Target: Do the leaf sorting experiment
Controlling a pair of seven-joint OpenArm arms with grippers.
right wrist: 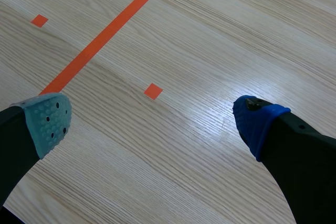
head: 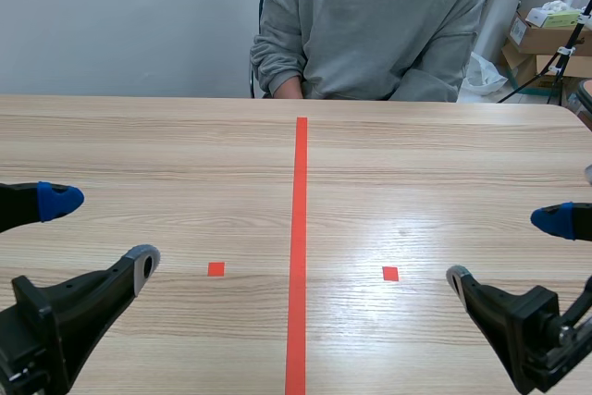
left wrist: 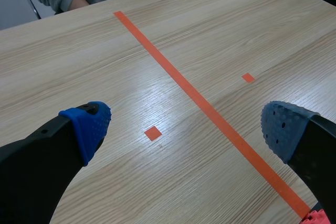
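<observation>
The left end effector [head: 102, 233] is cut off at the frame edge. It hovers well above the pale wood-grain desk [head: 185, 145], its fingers wide apart and its dotted blue pad [left wrist: 89, 127] bare. Between both end effectors a flat orange tape line [head: 299, 247] runs toward a person in grey [head: 370, 25], whose head is cut off. The right end effector [head: 507, 248] hangs likewise, fingers spread, gripping nothing. Where the leaves lie cannot be told.

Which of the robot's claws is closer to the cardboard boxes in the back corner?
Right. The right gripper is on the same side of the table as the cardboard boxes; the left gripper is across the orange tape line, on the opposite side.
</observation>
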